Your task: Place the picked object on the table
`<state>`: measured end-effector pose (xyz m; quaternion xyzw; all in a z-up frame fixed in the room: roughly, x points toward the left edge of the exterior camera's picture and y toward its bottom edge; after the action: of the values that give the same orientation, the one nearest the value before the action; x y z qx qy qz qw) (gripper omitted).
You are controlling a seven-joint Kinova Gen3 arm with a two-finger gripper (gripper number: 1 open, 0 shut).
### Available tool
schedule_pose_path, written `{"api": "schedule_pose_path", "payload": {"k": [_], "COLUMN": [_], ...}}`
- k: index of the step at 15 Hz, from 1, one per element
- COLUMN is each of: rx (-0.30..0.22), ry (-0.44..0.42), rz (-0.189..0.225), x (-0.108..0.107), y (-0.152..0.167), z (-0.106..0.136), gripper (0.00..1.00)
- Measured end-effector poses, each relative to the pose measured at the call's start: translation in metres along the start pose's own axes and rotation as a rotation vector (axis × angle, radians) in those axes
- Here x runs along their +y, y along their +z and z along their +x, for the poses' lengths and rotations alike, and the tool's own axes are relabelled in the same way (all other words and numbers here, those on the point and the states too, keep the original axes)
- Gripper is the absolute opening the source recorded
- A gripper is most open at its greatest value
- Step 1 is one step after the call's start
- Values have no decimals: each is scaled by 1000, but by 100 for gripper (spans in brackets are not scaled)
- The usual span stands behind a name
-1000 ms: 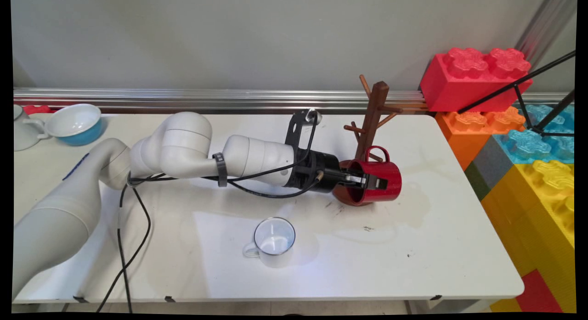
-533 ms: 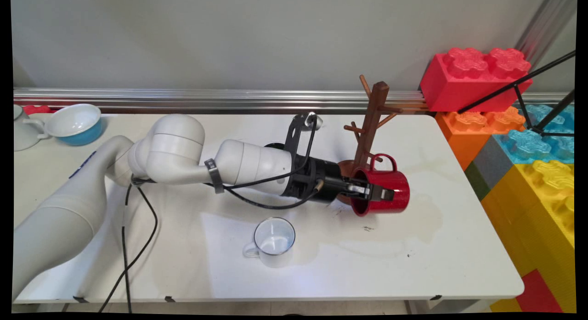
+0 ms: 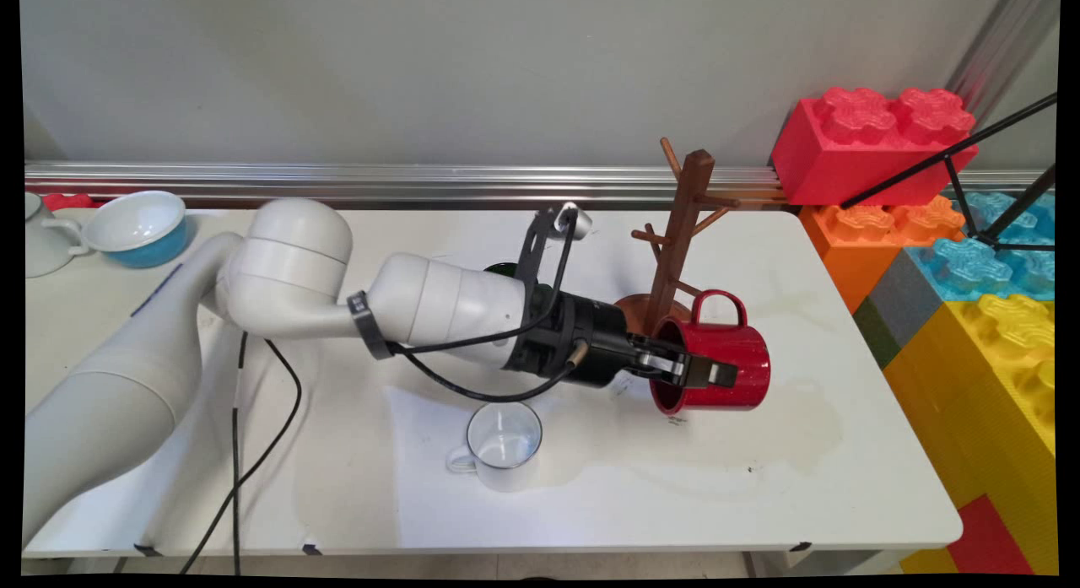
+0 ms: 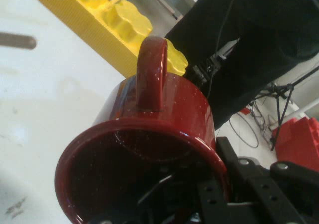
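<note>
White desk (image 3: 759, 487) ran back to a grey wall, with big toy bricks (image 3: 877, 141) stacked at its right end. My tool (image 3: 693, 370) was clamped on the red mug's (image 3: 732, 364) wall, one finger inside and one outside; the mug lay tipped on its side, mouth toward the arm, handle uppermost, just right of the wooden mug tree (image 3: 679, 225). In the hand view the mug (image 4: 149, 144) filled the frame, handle up.

From my seat, I judged the grip on the thin wall could slip, so I would keep the wrist steady and the handle clear of the pegs.

Compared with a second earlier, the mug had moved right and nearer the camera, away from the tree's base. A white mug (image 3: 499, 445) stood near the front, a blue bowl (image 3: 139, 225) far left.
</note>
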<state>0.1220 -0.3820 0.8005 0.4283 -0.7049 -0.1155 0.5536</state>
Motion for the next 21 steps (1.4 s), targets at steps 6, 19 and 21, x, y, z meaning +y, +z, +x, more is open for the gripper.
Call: {"api": "schedule_pose_path", "payload": {"k": [6,19,21], "rx": [-53,-275,-313], "ry": [117,358,391], "rz": [48,195,224], "x": [8,41,46], "y": [-30,-87,-95], "z": [24,76,82], "gripper": [0,0,0]}}
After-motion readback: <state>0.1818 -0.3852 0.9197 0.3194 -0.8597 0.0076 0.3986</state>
